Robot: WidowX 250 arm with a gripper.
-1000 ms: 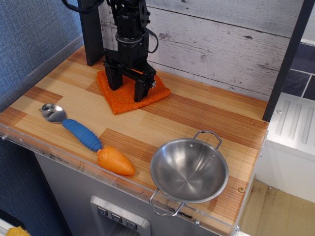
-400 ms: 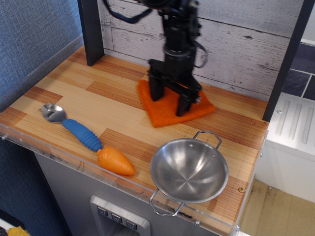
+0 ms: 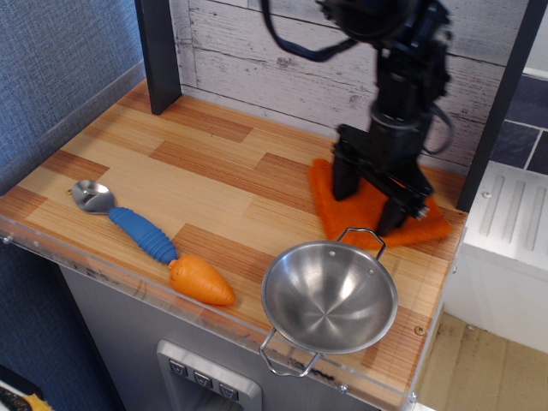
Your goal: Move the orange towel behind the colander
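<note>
So I've got the claw [image 3: 370, 199] planted on the orange towel [image 3: 368, 210], fingers spread apart and pressing down on the cloth, not pinching it. My guess is that's a drag hold, flat cloth slides easier than it lifts. Towel sits at the back right of the desk [image 3: 214, 184], just behind the colander [image 3: 330, 296], its near edge right by the far wire handle. Looks basically in place to me. Spoon [image 3: 128, 218] and carrot [image 3: 201, 281] sit well off left.
</note>
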